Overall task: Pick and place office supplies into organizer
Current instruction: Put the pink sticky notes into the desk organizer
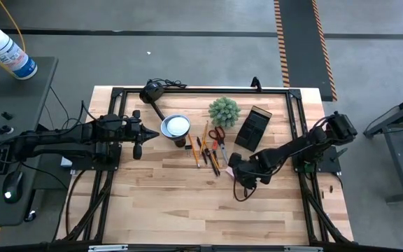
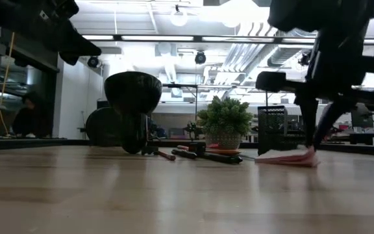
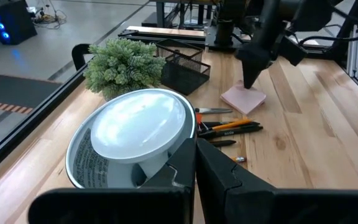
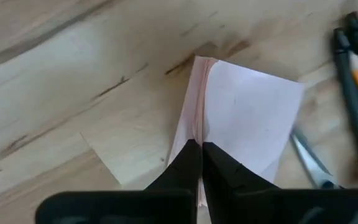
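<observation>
The pink sticky-note pad (image 4: 247, 118) lies on the wooden table right of the pencils; it also shows in the high view (image 1: 226, 171) and the low view (image 2: 281, 157). My right gripper (image 4: 201, 155) is shut on its edge. Red-handled scissors (image 1: 217, 134) and several orange and dark pencils (image 1: 203, 148) lie flat between the lamp and the black organizer (image 1: 252, 128). My left gripper (image 1: 137, 138) is shut and empty, hovering left of the lamp head (image 1: 175, 127). My right gripper pinches the pad by one side edge (image 4: 194, 134) between its two fingers, which are almost fully together. The fingers come from above, pointing down. The pad's opposite edge (image 4: 291, 87) rests on the table.
A green spiky plant (image 1: 224, 110) stands behind the scissors, next to the organizer. The black desk lamp with its white-faced head fills the space in front of my left gripper (image 3: 194, 168). Bare wood lies toward the table's near edge (image 1: 201, 210).
</observation>
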### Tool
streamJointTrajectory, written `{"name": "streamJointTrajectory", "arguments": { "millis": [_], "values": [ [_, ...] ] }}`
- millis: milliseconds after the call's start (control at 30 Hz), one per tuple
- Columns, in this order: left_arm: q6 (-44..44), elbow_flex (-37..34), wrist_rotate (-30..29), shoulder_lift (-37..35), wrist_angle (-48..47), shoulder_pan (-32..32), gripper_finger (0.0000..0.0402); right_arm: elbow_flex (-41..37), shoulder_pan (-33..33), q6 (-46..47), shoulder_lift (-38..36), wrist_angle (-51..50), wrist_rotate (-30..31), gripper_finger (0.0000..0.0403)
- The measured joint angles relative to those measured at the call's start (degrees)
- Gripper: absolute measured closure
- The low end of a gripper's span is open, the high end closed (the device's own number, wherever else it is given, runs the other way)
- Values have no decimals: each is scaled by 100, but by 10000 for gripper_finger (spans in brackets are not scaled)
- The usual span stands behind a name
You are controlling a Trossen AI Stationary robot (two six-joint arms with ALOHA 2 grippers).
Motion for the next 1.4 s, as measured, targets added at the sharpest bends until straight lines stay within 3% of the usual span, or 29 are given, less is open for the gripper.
{"name": "streamJointTrajectory", "arguments": {
  "millis": [333,633,800,1033,1400],
  "values": [
    [4,0,0,0,-8,0,401,1137,305,456,-316,-1495,672,402],
    [13,0,0,0,-45,1,401,1522,-23,749,-1500,-2784,1587,402],
    [11,0,0,-1,-44,0,401,1495,-540,1128,-2162,-3142,1848,402],
    [-118,0,2,0,-44,-1,401,1492,-1621,2840,-2485,-3274,1959,403],
    [-140,0,2,0,-42,-1,401,1489,-3529,3913,-2470,-3003,930,403]
  ]
}}
